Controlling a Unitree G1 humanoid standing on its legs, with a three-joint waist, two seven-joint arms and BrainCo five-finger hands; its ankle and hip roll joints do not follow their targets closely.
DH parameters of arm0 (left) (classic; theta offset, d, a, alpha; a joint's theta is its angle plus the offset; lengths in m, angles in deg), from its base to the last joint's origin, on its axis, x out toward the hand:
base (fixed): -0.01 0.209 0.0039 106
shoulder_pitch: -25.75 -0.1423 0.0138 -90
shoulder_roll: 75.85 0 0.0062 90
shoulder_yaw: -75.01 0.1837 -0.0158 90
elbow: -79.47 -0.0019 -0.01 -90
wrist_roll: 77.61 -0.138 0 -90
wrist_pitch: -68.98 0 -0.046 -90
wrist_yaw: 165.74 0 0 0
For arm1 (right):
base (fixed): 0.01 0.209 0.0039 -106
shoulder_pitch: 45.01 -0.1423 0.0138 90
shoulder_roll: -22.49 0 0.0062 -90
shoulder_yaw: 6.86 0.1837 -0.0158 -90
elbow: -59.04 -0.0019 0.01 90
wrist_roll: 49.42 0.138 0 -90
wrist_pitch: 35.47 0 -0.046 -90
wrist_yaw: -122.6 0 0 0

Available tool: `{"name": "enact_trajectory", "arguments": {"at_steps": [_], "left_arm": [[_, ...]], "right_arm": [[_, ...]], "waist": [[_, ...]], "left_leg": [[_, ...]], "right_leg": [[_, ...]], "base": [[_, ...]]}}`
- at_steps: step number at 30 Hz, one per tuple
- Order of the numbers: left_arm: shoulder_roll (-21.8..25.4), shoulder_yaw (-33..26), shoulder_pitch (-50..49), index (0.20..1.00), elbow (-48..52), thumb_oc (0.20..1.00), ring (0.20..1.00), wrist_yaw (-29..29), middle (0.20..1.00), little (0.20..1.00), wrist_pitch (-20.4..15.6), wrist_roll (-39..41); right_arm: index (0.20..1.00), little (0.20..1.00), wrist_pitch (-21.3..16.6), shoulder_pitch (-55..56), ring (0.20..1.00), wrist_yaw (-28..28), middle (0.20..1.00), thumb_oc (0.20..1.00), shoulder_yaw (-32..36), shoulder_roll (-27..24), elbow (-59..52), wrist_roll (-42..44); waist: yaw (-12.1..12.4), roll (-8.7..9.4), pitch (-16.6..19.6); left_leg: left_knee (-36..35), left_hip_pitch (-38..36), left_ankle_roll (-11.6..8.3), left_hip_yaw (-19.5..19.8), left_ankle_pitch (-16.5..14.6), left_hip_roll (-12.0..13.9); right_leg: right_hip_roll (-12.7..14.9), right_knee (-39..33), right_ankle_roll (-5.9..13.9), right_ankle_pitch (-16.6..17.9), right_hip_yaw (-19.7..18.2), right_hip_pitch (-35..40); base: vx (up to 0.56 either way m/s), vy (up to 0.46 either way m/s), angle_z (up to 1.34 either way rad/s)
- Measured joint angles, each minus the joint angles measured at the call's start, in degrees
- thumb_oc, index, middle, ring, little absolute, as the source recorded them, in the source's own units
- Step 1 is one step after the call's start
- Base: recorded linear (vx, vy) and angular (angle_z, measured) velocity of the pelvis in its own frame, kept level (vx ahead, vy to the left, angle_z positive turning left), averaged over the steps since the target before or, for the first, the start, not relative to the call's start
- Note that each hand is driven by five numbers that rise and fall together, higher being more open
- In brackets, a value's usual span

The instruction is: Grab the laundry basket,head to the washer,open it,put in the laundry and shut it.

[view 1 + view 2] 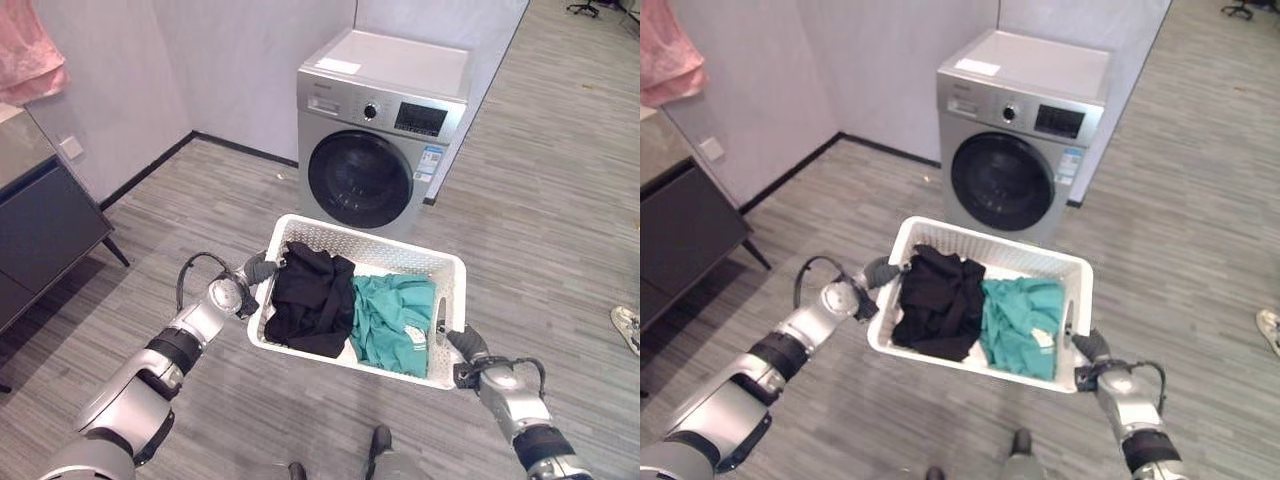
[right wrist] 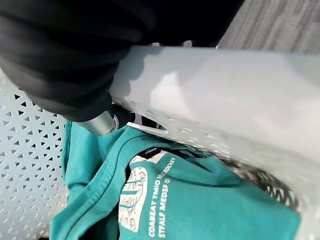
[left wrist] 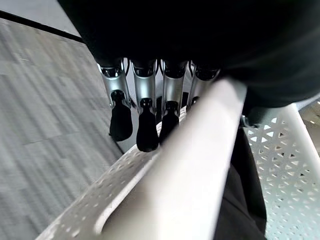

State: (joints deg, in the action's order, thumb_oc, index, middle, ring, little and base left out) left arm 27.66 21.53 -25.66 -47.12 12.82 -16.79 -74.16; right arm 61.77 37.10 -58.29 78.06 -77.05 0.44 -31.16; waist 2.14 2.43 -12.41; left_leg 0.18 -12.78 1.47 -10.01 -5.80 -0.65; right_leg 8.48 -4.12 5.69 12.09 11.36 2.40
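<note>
The white laundry basket (image 1: 452, 270) is held up off the floor between both hands, in front of the closed washer (image 1: 380, 135). Its left rim is gripped by the left hand (image 1: 256, 270), fingers (image 3: 145, 122) curled under. The right hand (image 1: 468, 348) appears clamped on the right rim. A black garment (image 1: 310, 295) and a teal shirt (image 1: 395, 320) lie inside.
</note>
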Motion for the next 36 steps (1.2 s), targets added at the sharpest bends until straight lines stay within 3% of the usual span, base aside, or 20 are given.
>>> {"name": "enact_trajectory", "arguments": {"at_steps": [7, 12, 25, 28, 31, 36], "left_arm": [[-2.29, -0.11, -0.01, 0.2, 0.1, 0.2, 0.2, 0.04, 0.2, 0.2, -0.53, 0.0], [-3.06, -0.17, -0.68, 0.2, 0.1, 0.2, 0.2, 0.04, 0.2, 0.2, -0.47, -0.01], [-3.05, -0.27, -1.13, 0.2, 0.11, 0.2, 0.2, 0.03, 0.2, 0.2, -0.43, -0.02], [-9.77, -13.7, -16.27, 0.2, 4.52, 0.2, 0.2, 5.04, 0.2, 0.2, -2.56, 0.46], [-11.43, -14.11, -26.25, 0.2, 3.54, 0.2, 0.2, 5.34, 0.2, 0.2, -0.42, 0.61], [-11.97, -14.11, -30.43, 0.2, 3.24, 0.2, 0.2, 4.92, 0.2, 0.2, 0.08, 0.7]], "right_arm": [[0.2, 0.2, -0.35, 0.99, 0.2, -0.31, 0.2, 0.2, 3.69, -1.49, -1.89, 0.11], [0.2, 0.2, -1.36, 2.65, 0.2, -0.3, 0.2, 0.2, 3.9, -1.7, -1.92, 0.11], [0.2, 0.2, -1.42, 2.92, 0.2, -0.32, 0.2, 0.2, 3.84, -1.47, -2.11, 0.07], [0.2, 0.2, -3.9, 2.63, 0.2, -2.87, 0.2, 0.2, -0.04, 0.75, 1.46, -3.51], [0.2, 0.2, -2.51, 3.05, 0.2, -2.76, 0.2, 0.2, -3.14, 0.84, 5.57, -5.75], [0.2, 0.2, -1.78, 4.99, 0.2, -2.49, 0.2, 0.2, -3.63, 1.02, 5.85, -6.19]], "waist": [[-3.35, -0.09, 0.08], [-2.78, -0.18, 0.16], [-2.8, -1.18, 1.48], [-4.06, -2.09, 8.57], [-4.43, -3.63, 7.21], [-3.09, -5.4, 2.67]], "left_leg": [[-2.52, -0.3, -3.12, 1.51, 0.73, 4.46], [-3.29, -0.22, -4.02, 2.42, 1.31, 4.54], [-3.54, -0.2, -4.09, 3.02, 1.8, 4.59], [-4.67, 6.24, -3.93, 1.98, 2.92, 3.94], [-5.17, 6.95, -3.77, 2.19, 3.1, 3.62], [-5.34, 7.08, -3.43, 3.26, 3.46, 3.25]], "right_leg": [[-4.59, -0.83, -2.42, -0.92, 0.9, 0.16], [-4.5, -0.85, -2.46, -0.95, 1.8, 0.16], [-4.54, -0.86, -2.61, -0.83, 1.98, 0.19], [-3.39, 0.33, -2.56, -1.92, 3.12, -8.1], [-3.11, -0.84, -3.07, -0.34, 3.62, -8.36], [-2.48, -1.15, -2.87, -0.46, 4.8, -7.91]], "base": [[0.03, -0.03, -0.03], [0.02, 0.013, 0.1], [0.0, 0.015, 0.02], [0.03, -0.022, -0.1], [0.02, -0.018, 0.03], [0.03, -0.025, 0.14]]}}
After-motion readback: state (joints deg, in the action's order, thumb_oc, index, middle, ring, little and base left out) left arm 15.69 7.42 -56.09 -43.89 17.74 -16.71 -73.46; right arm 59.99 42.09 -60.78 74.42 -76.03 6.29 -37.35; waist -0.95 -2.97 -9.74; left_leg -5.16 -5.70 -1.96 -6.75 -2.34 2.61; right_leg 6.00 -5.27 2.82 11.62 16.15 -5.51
